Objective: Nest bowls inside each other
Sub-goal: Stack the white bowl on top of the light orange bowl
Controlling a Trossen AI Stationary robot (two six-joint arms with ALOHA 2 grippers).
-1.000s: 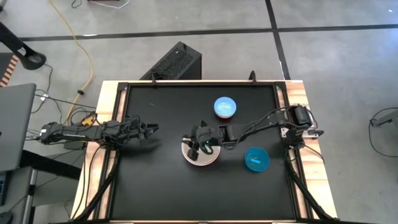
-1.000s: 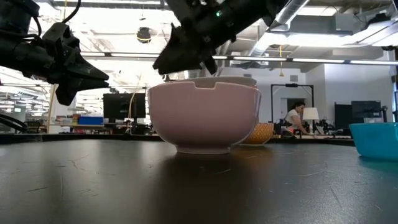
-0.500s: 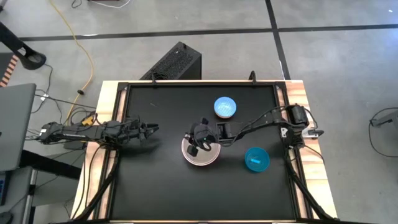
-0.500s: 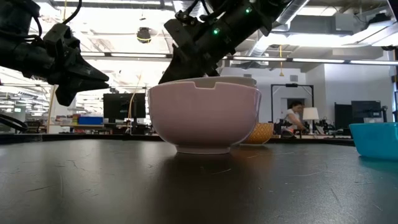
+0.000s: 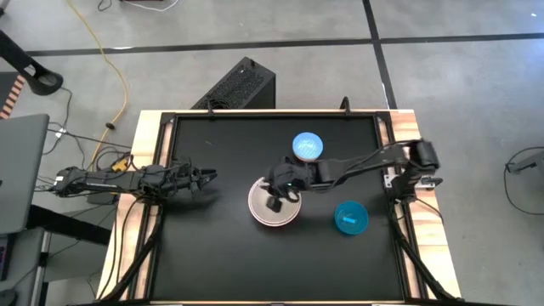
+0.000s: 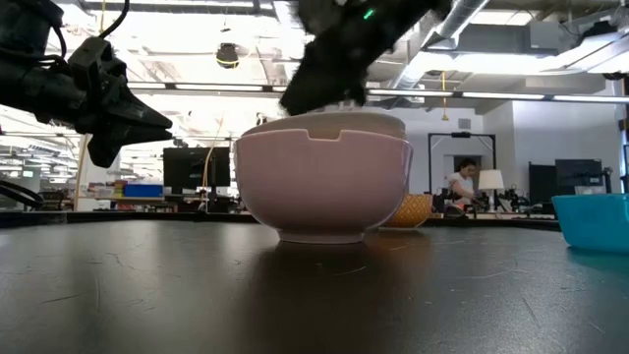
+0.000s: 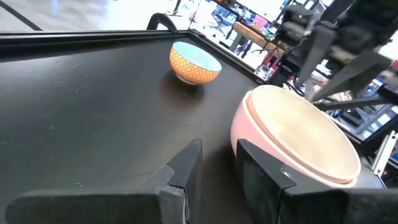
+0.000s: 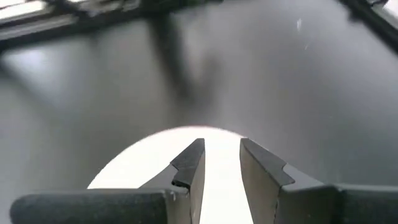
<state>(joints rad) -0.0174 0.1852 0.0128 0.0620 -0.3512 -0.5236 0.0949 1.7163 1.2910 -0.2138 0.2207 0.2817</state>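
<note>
A large pink bowl (image 6: 324, 187) stands near the table's middle with a paler bowl (image 6: 334, 122) nested inside it, rim showing above the pink rim; the stack (image 5: 274, 208) also shows in the left wrist view (image 7: 292, 134). My right gripper (image 5: 274, 202) hovers over the stack, open, with nothing between its fingers (image 8: 217, 152); it is blurred in the low view (image 6: 329, 74). A small light blue bowl with an orange outside (image 5: 308, 146) stands toward the far edge. A bright cyan bowl (image 5: 350, 218) stands to the right. My left gripper (image 5: 210, 176) waits open, left of the stack.
Black table top with a raised frame (image 5: 161, 170) and wooden side rails. A black box (image 5: 242, 85) stands on the floor beyond the far edge, and a laptop (image 5: 21, 170) lies off the left side. A person (image 6: 462, 185) sits far off in the room.
My right gripper has risen from the rim of the nested bowls and shifted a little toward the table's right edge, tipping more steeply downward. Its fingers stay as far apart as before. The bowls have kept their places.
</note>
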